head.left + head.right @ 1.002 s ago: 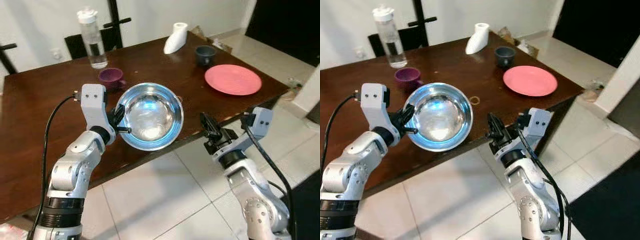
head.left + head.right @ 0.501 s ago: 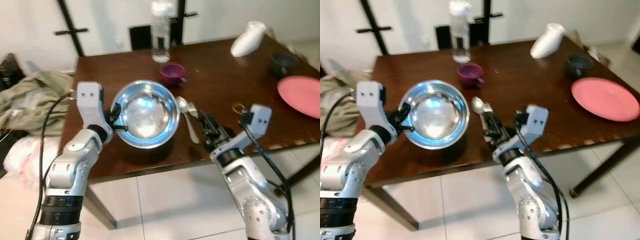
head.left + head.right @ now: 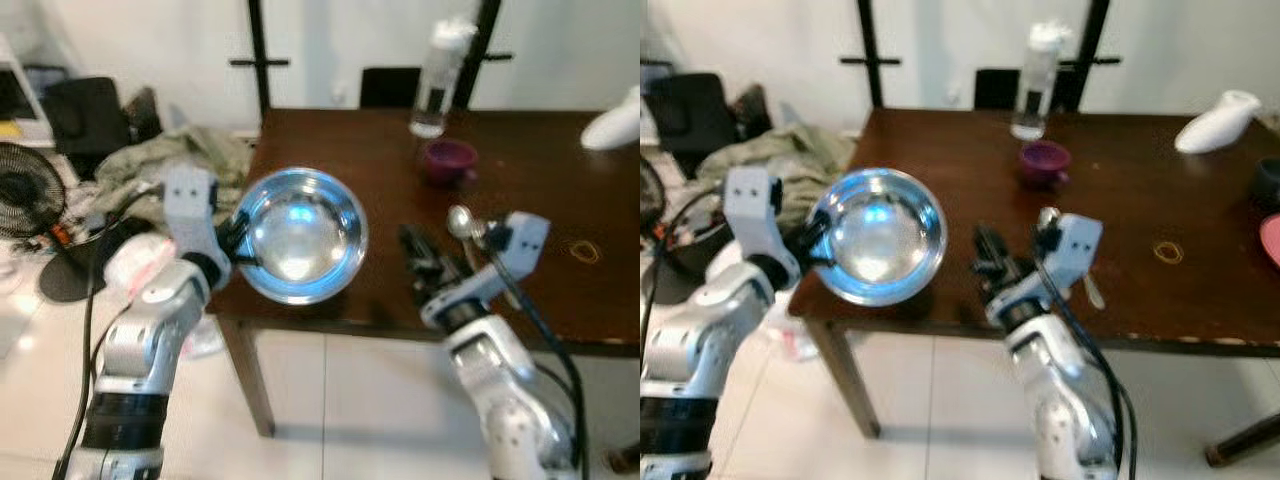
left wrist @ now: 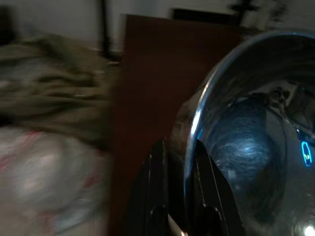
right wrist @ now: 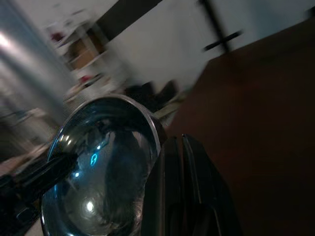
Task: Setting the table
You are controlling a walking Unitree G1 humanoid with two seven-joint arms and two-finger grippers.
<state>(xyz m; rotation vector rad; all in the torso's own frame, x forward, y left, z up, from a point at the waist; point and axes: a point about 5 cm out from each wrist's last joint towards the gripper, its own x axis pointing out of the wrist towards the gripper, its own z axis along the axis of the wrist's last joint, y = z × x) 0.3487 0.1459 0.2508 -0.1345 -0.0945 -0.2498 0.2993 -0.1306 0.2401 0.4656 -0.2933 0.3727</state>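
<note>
Left jaws pinch steel bowl rim, bowl empty; right jaws pressed together.

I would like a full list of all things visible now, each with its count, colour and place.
Bowl: one, shiny steel, held above the table's near corner.
Table: one, dark brown wood.
Cup: one, purple, on the table in front of the bottle.
Bottle: one, clear, at the table's far edge.
Spoon: one, silver, on the table behind the right arm.
Ring: one, small, yellowish, on the table.
Vase-like object: one, white, lying at the far right.
Cloth heap: one, olive, left of the table.
Fan: one, black, far left.
Left gripper: shut on the bowl's rim.
Right gripper: shut, empty, over the table's near edge.
</note>
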